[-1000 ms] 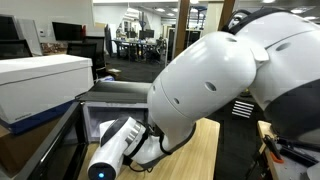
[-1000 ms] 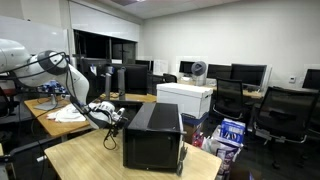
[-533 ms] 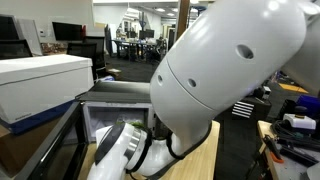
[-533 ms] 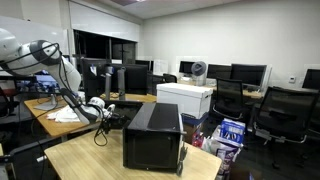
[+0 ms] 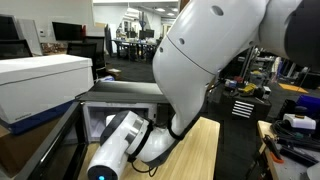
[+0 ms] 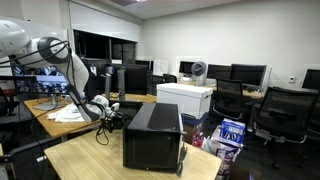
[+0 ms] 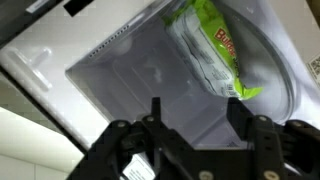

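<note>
In the wrist view my gripper [image 7: 197,118] is open, its two black fingers [image 7: 155,112] apart with nothing between them. Beyond them is the white inside of a box-like appliance [image 7: 120,75]. A green and white snack bag [image 7: 212,45] lies in it at the far right, apart from the fingers. In an exterior view the gripper [image 6: 108,114] sits at the open side of the black appliance [image 6: 155,135] on the wooden table. In an exterior view the arm's white wrist [image 5: 115,150] fills the front and hides the jaws.
A white box [image 6: 186,97] stands behind the black appliance, and the same white box [image 5: 40,80] shows at the left. Monitors [image 6: 130,78] and office chairs [image 6: 285,110] line the room. A cloth [image 6: 68,115] lies on the side desk. The wooden table [image 5: 205,150] runs under the arm.
The arm's upper links have swung and risen while the gripper stayed at the appliance's open side. The earlier frames do not show the jaws.
</note>
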